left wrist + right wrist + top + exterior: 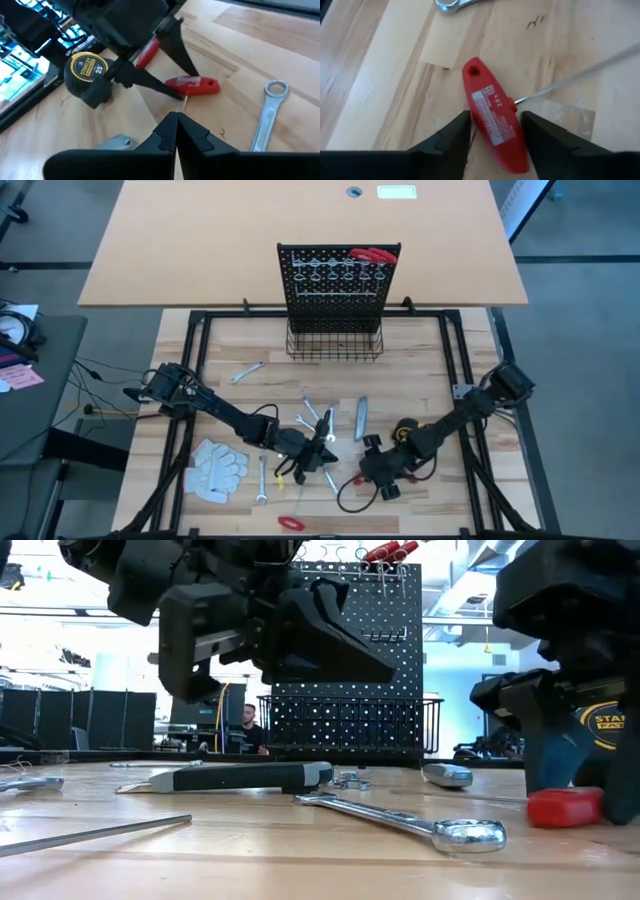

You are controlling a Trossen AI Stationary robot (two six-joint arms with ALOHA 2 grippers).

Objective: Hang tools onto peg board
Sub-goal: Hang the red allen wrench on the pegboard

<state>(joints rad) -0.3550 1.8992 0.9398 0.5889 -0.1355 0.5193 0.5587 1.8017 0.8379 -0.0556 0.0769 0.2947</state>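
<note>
Legible markings: "STANLEY" and "25'" are read on the yellow disc of the tape measure (86, 75). Partial "STAN" is seen on same in low view. Silver print on red T-handle (492, 116) is noted, not legible.

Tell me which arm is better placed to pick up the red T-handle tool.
The right arm. Its gripper is open, with one finger on each side of the red T-handle tool, which lies on the table. The left gripper is shut and sits apart from that tool.
</note>
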